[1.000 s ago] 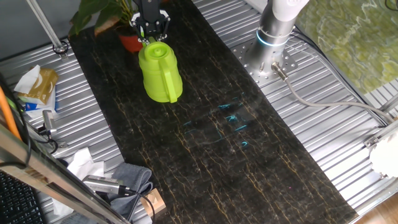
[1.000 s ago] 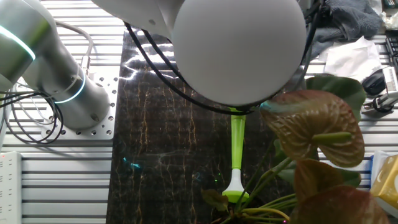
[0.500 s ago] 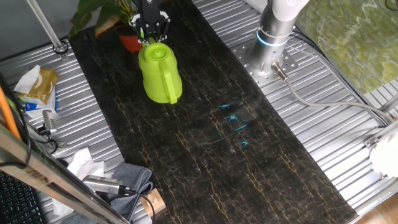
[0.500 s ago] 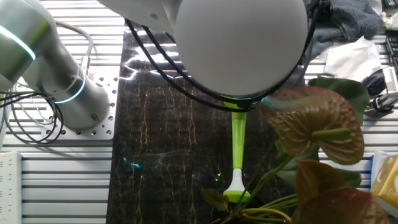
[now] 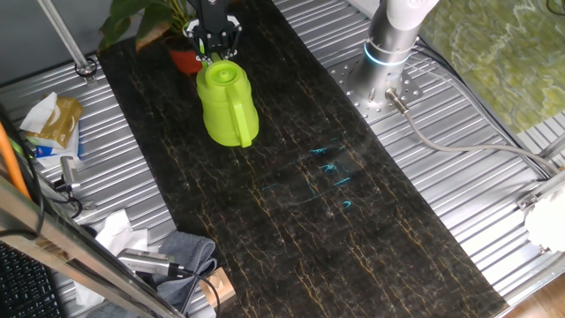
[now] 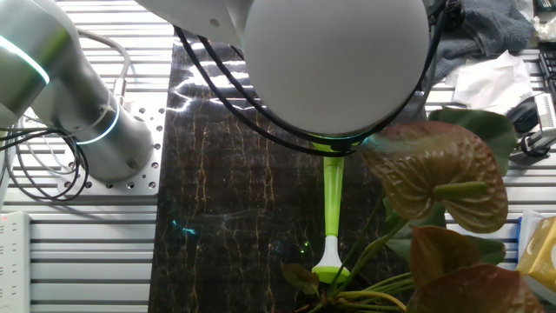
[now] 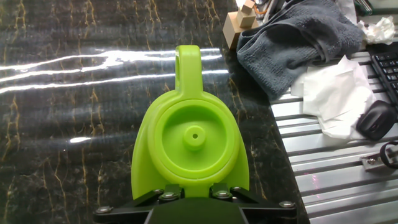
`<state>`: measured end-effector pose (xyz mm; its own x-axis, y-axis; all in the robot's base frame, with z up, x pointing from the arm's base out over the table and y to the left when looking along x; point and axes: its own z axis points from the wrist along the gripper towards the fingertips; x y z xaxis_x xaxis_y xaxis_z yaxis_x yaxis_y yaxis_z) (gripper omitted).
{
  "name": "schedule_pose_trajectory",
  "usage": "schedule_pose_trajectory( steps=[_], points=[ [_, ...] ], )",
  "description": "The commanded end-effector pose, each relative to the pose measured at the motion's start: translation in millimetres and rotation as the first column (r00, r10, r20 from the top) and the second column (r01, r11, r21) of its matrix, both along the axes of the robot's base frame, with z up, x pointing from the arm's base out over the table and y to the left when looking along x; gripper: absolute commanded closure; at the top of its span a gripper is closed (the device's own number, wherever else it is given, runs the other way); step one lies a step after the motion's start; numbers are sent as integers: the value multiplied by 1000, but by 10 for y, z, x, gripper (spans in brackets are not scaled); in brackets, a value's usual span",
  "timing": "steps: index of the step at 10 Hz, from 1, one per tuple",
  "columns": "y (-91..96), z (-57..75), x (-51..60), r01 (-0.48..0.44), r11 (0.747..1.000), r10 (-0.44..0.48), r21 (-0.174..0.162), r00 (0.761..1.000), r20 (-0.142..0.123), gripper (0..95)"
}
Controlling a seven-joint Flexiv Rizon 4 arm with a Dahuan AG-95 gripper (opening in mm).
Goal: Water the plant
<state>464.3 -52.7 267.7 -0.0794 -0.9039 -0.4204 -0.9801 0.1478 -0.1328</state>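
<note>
A lime-green watering can (image 5: pixel 228 102) hangs tipped over the dark marble-look mat (image 5: pixel 291 177), with my gripper (image 5: pixel 217 53) shut on its spout end. In the hand view the can's round body (image 7: pixel 193 140) and its handle (image 7: pixel 188 62) fill the centre, with my gripper (image 7: pixel 193 188) clamped at the bottom edge. The long spout (image 6: pixel 332 204) runs down to its rose head (image 6: pixel 329 259) among the plant's stems. The plant (image 6: pixel 441 178) has broad green and brownish leaves. Its orange-red pot (image 5: pixel 184 60) stands just left of my gripper.
The robot base (image 5: pixel 389 49) stands on the ribbed metal table at the right. A grey cloth (image 7: pixel 298 40), wooden blocks (image 7: pixel 240 23), crumpled tissue (image 7: pixel 329 93), a mouse (image 7: pixel 375 119) and a keyboard edge (image 7: pixel 387 65) lie beyond the mat. A pack of tissues lies on the left.
A second ago the arm shifted slightly. Since half a second ago nothing has visibly moved.
</note>
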Motion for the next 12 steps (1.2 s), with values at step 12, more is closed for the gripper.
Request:
schedule_pose_trajectory(
  steps=[12],
  points=[
    [93, -40, 19, 17, 999, -18, -36, 1000, -11, 950]
  ],
)
